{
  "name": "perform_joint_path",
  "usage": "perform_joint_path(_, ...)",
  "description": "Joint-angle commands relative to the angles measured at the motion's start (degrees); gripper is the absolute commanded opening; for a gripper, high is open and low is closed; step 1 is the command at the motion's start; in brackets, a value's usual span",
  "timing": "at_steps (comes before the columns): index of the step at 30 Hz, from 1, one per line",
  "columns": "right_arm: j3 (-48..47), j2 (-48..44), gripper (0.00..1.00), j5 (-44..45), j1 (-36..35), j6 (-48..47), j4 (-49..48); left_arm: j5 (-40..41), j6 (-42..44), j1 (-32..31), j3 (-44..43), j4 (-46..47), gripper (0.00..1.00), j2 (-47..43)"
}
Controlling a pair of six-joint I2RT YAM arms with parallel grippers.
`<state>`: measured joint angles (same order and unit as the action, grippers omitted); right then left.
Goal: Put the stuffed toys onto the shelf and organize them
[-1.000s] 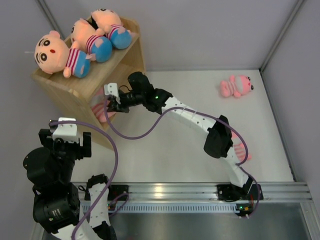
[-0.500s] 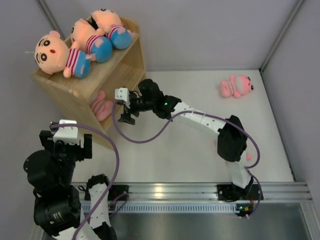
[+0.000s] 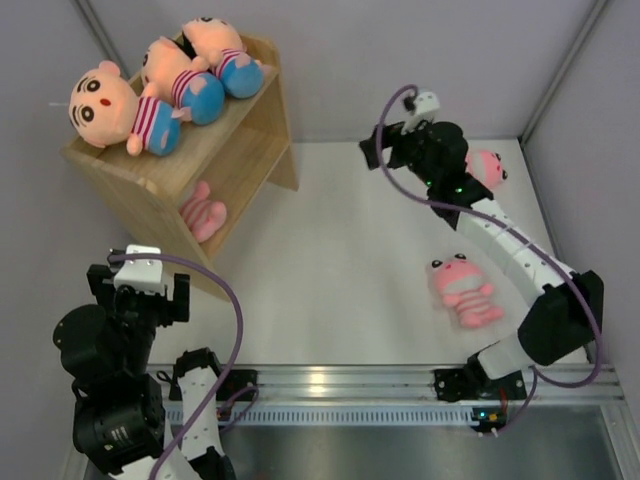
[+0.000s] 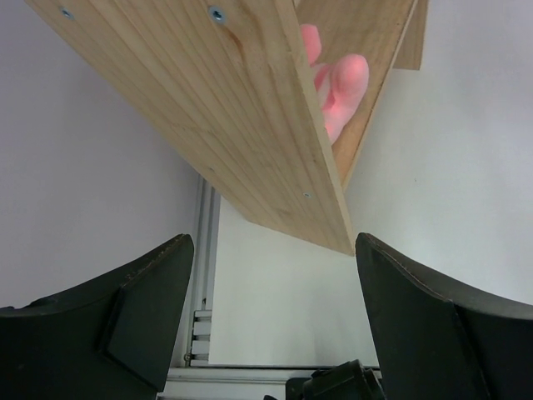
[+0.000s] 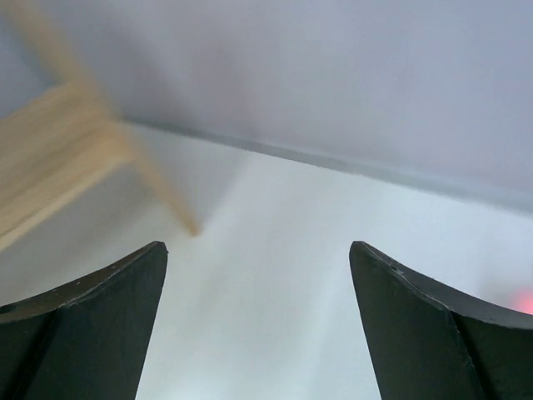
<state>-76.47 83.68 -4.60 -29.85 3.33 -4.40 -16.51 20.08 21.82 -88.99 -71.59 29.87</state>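
The shelf (image 3: 262,125) stands skewed in the far-left corner of the counter (image 3: 330,260), its open front turned toward the middle. From that front a broad bare stretch of counter runs across to the right arm and the right wall.

Three boy dolls (image 3: 175,85) lie side by side on the top tier. One pink animal (image 3: 205,212) lies in the lower tier, just inside the open edge. A second pink animal (image 3: 462,292) lies face up on the counter at the right, near the arm's lower link. A third pink animal (image 3: 490,168) sits toward the back-right corner, partly hidden behind the right wrist.

The left fingers (image 4: 141,308) are spread wide and empty beside the shelf's near side panel. The right fingers (image 5: 92,325) are also wide and empty, over the back of the counter. That view is blurred, and the pink smear at its right edge is probably the third toy.
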Motion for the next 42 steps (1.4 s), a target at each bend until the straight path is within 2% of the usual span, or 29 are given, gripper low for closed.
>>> perform_joint_path(1, 1.58, 6.13, 0.89, 10.24, 16.98, 23.01, 6.17, -4.04, 2.41, 0.50, 2.15, 0.15, 0.85, -1.47)
perform_joint_path(2, 4.80, 7.54, 0.88, 6.92, 23.19, 26.78, 2.77, -5.01, 3.29, 0.59, 3.29, -0.65, 0.85, -2.17)
perform_joint_path(3, 6.05, 10.07, 0.86, 5.93, 25.78, 28.64, -2.92, -7.46, 4.17, 0.59, 3.91, -1.52, 0.85, -2.62)
perform_joint_path(5, 5.46, 14.99, 0.81, 4.96, 32.17, 32.68, -4.03, -8.36, 5.50, 0.59, 5.92, -3.46, 0.85, -3.67)
perform_joint_path(8, 2.30, 20.36, 0.79, 2.85, 36.07, 34.37, -2.80, -6.61, 6.11, 0.59, 8.82, -4.26, 0.86, -4.64)
perform_joint_path(14, -0.62, 28.71, 0.79, 3.98, 37.05, 38.22, -1.57, -6.34, 6.20, 0.76, 11.91, -4.17, 0.86, -5.26)
perform_joint_path(24, 1.94, 35.59, 0.73, 0.56, 36.96, 46.32, -8.78, -6.34, 6.64, 1.29, 11.38, -4.26, 0.86, -3.85)
perform_joint_path(25, 1.59, 35.76, 0.71, 0.64, 36.79, 45.89, -8.87, -6.25, 6.56, 1.29, 11.30, -4.26, 0.86, -3.59)
perform_joint_path(27, 1.32, 36.11, 0.49, 1.34, 36.44, 45.10, -9.22, -6.43, 6.73, 1.38, 11.12, -4.26, 0.86, -3.50)
perform_joint_path(29, 1.14, 36.03, 0.31, 1.88, 36.26, 43.96, -9.48, -6.43, 6.73, 1.64, 11.03, -4.26, 0.86, -3.33)
perform_joint_path(30, 1.14, 35.77, 0.17, 1.62, 36.26, 43.17, -9.83, -6.51, 6.73, 1.64, 11.03, -4.26, 0.86, -3.32)
perform_joint_path(32, 1.58, 33.85, 0.01, -0.75, 36.17, 39.31, -10.80, -6.60, 6.56, 1.56, 10.94, -4.26, 0.86, -3.32)
perform_joint_path(36, 1.59, 26.55, 0.00, -5.76, 33.81, 27.81, -10.45, -8.35, 6.20, 1.73, 11.56, -4.34, 0.86, -3.50)
perform_joint_path(37, 1.24, 24.71, 0.00, -7.68, 32.76, 21.60, -9.06, -8.97, 6.12, 1.90, 11.99, -4.26, 0.86, -3.59)
perform_joint_path(42, 0.70, 13.10, 0.00, -15.34, 20.29, 2.59, -1.59, -8.63, 6.03, 2.17, 12.26, -4.34, 0.86, -4.03)
